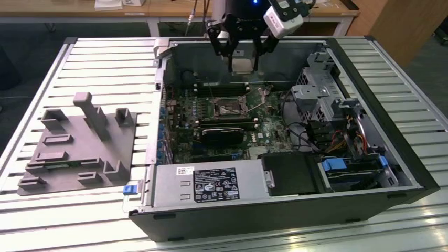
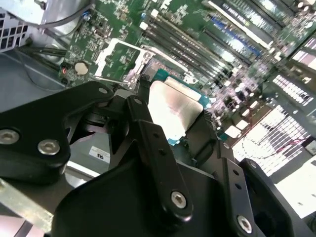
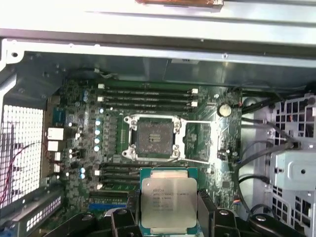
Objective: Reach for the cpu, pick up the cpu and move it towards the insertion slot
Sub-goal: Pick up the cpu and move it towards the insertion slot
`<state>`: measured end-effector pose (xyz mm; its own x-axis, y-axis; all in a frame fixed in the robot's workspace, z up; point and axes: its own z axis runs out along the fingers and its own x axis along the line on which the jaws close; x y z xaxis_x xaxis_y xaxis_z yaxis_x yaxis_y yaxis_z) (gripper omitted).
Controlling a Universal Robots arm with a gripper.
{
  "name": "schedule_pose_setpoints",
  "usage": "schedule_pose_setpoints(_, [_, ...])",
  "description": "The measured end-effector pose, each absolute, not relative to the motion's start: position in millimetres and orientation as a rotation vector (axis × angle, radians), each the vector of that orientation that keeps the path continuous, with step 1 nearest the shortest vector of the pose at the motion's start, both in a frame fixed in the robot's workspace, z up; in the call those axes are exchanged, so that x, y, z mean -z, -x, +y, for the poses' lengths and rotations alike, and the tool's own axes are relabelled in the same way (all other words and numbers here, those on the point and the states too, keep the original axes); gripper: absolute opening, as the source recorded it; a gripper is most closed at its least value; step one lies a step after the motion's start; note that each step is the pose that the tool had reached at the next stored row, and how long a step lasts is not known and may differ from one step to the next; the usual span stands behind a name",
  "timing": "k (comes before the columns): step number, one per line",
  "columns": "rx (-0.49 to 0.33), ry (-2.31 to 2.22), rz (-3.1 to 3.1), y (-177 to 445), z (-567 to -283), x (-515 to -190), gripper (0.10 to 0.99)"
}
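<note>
Black gripper (image 2: 173, 123) linkages loom closest in the second wrist view, fingers pinching the small square silvery-beige cpu (image 2: 173, 111) by two opposite edges. Largest is the open black-and-grey metal computer case (image 1: 280, 210) spanning the centre and right of the exterior view, on a slatted metal table (image 1: 105, 58); a grey moulded plastic tray (image 1: 77, 147) lies at left. In the first wrist view the cpu (image 3: 168, 202) hangs at lower centre (held clear of the board), while the dark square insertion slot (image 3: 154, 138) in its silver bracket sits mid-frame.
</note>
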<state>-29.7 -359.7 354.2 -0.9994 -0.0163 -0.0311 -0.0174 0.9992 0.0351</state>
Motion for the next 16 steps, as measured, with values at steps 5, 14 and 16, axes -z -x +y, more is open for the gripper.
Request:
schedule_pose_setpoints(5, [-0.055, 0.027, 3.11, 27.4, -349.4, -353.7, 0.545])
schedule_pose_setpoints(14, [-0.055, 0.027, 3.11, 25.8, -342.3, -353.4, 0.545])
schedule_pose_setpoints(16, [-0.055, 0.027, 3.11, 25.8, -342.2, -353.4, 0.545])
